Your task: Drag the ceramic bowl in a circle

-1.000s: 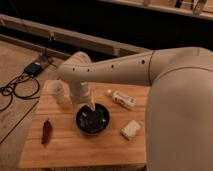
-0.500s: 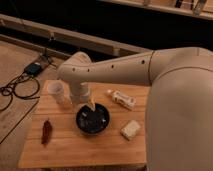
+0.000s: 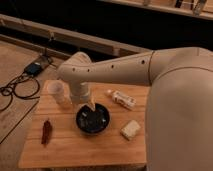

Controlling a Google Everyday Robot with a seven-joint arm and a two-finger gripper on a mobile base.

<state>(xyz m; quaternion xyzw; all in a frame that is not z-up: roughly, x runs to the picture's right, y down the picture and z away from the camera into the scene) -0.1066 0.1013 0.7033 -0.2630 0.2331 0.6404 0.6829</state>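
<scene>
The ceramic bowl (image 3: 92,120) is round, shallow and glossy black with pale streaks inside. It sits near the middle of the wooden table (image 3: 70,150). My gripper (image 3: 90,106) comes down from the large white arm (image 3: 125,67) and its tip is well above the height of the bowl's rim, not touching it. The wrist hides most of the gripper.
A pale cup (image 3: 56,90) stands at the table's back left, close to the arm. A white bottle (image 3: 121,99) lies at the back right. A pale block (image 3: 131,129) lies right of the bowl. A dark red object (image 3: 46,131) lies at the left. Cables (image 3: 15,90) lie on the floor.
</scene>
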